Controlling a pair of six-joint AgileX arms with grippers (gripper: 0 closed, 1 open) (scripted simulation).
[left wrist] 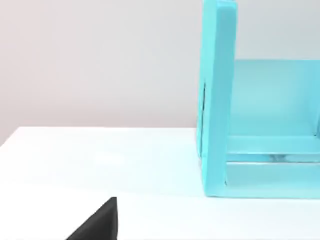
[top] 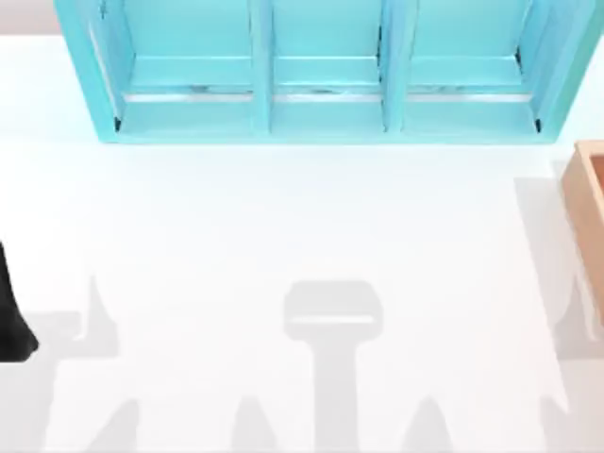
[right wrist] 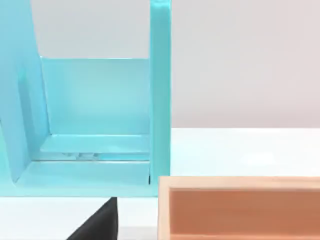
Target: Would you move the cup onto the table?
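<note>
The cup is out of view. The white table (top: 283,226) spreads wide and flat in the top view. A black piece of my left arm (top: 14,321) pokes in at the table's left edge. A black corner of my left gripper (left wrist: 100,222) faces the shelf's left end across bare table (left wrist: 100,160). In the right wrist view, a black corner of my right gripper (right wrist: 100,222) sits low over the table (right wrist: 240,150), facing the shelf's right end and the wooden box.
A turquoise shelf unit (top: 321,123) with three compartments stands along the back of the table, also seen as the shelf (left wrist: 217,100) and the shelf (right wrist: 160,90). A tan wooden box (top: 590,198) stands at the right edge, near the shelf's right end (right wrist: 240,210).
</note>
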